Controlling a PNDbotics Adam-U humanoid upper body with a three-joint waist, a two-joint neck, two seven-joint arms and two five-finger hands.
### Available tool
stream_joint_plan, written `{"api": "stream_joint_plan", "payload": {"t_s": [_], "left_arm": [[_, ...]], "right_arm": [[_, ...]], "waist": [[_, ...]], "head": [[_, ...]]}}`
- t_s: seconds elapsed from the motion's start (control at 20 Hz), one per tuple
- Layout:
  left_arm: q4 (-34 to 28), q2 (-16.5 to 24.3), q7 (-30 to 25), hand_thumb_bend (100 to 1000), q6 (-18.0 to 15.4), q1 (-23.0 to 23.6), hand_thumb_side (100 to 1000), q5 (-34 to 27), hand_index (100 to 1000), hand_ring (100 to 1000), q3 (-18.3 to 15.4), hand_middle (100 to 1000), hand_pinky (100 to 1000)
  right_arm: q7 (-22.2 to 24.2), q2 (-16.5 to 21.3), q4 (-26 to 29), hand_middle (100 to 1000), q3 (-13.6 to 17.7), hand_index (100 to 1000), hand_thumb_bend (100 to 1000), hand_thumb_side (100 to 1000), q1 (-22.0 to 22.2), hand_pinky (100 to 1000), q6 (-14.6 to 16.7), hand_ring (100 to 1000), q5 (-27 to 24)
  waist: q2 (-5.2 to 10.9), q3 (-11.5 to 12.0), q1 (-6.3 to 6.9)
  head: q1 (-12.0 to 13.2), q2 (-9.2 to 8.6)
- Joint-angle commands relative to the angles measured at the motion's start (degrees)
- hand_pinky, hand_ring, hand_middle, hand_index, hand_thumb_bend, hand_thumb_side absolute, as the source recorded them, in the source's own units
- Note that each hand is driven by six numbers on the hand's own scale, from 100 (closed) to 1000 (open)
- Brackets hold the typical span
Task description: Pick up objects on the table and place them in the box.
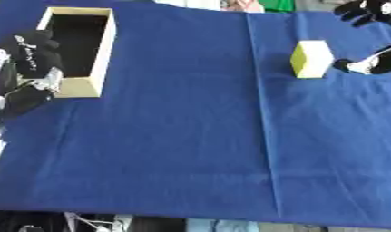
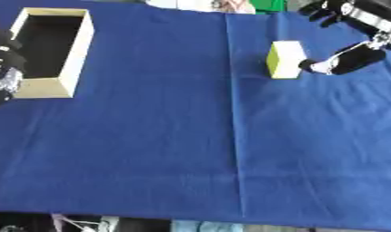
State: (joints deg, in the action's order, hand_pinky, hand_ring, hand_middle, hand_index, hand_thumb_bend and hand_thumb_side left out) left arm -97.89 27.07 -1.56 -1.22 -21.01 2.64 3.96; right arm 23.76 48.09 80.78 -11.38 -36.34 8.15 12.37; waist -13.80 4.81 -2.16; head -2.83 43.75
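soft blur, even bright light

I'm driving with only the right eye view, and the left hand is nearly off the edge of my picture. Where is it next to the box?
Observer: The left eye view shows much more of the left hand. It is beside the left wall of the box, toward the near end. I cannot tell if it touches.
Operator: Is it inside the box at all?
Observer: No, it is outside the wall. Its arm runs from it past the box's near corner to the picture's left edge.
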Motion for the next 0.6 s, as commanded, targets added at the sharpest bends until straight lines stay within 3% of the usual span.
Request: {"api": "stream_joint_plan", "payload": {"t_s": [0.05,0.3,0.45,0.6], "left_arm": [[-0.8,0.5,-0.3,100,-0.1,-0.9,172,-0.3,825,653,-0.2,680,565],[-0.7,0.4,-0.3,100,-0.1,-0.9,182,-0.4,823,651,-0.2,680,565],[-0.6,-0.2,-0.4,100,0.0,-1.1,184,-1.0,824,651,0.0,680,565],[-0.6,-0.4,-0.6,100,0.0,-1.2,185,-1.2,824,650,0.1,681,566]], "right_arm": [[1.3,0.4,-2.2,860,0.2,910,452,100,-1.7,833,0.8,882,1.5],[1.6,0.0,-3.3,845,0.3,898,420,100,-2.0,825,1.5,870,1.9],[1.7,-2.9,-6.5,843,1.2,895,413,100,-3.4,828,-0.2,871,3.9],[0.7,-5.0,-10.7,844,1.5,894,404,100,-5.5,831,0.2,876,6.5]], "waist": [[0.86,0.1,0.15],[0.84,0.1,0.21],[0.82,0.3,0.62],[0.88,0.4,0.73]], "head": [[-0.3,0.36],[-0.4,0.36],[-0.6,0.36],[-0.7,0.36]]}}
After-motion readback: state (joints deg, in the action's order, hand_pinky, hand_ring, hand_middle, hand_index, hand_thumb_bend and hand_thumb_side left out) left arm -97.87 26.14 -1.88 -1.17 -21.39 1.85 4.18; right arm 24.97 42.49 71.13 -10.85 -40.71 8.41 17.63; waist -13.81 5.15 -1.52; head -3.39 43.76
